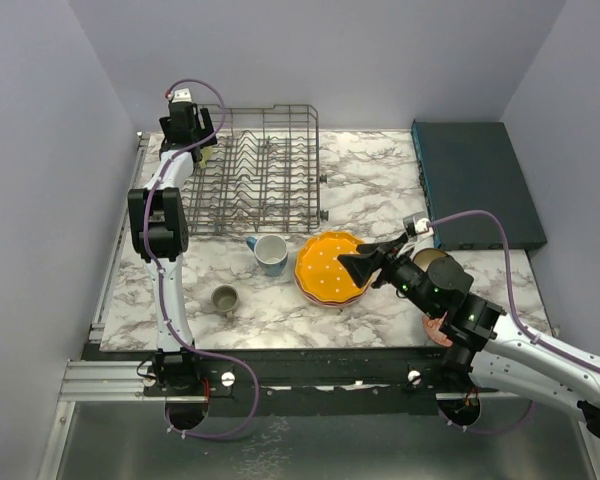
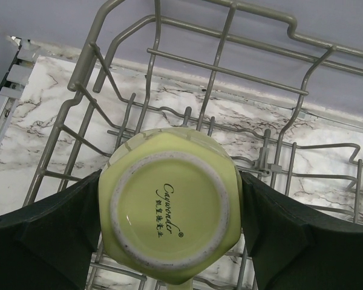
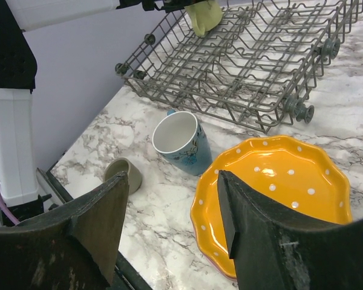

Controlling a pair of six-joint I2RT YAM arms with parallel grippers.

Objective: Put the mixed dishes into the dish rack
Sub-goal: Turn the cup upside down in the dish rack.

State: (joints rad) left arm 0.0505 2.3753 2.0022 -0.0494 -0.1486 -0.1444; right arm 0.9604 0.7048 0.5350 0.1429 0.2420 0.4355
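My left gripper (image 2: 170, 187) is shut on a yellow mug (image 2: 169, 208), held base-up with a finger against each side, low over the far left end of the dish rack (image 2: 218, 66). From above, the left gripper (image 1: 195, 140) sits at the far left corner of the rack (image 1: 265, 175). My right gripper (image 3: 172, 193) is open and empty, hovering over the right side of the orange dotted plate (image 3: 278, 187). That plate (image 1: 323, 260) lies on a pink one. A blue mug (image 1: 271, 254) and a grey-olive mug (image 1: 224, 298) stand to its left.
A flat dark teal box (image 1: 475, 185) lies at the far right. A dark brown bowl (image 1: 435, 257) and a red-patterned bowl (image 1: 437, 331) sit partly hidden by the right arm. Bare marble shows between the rack and the box.
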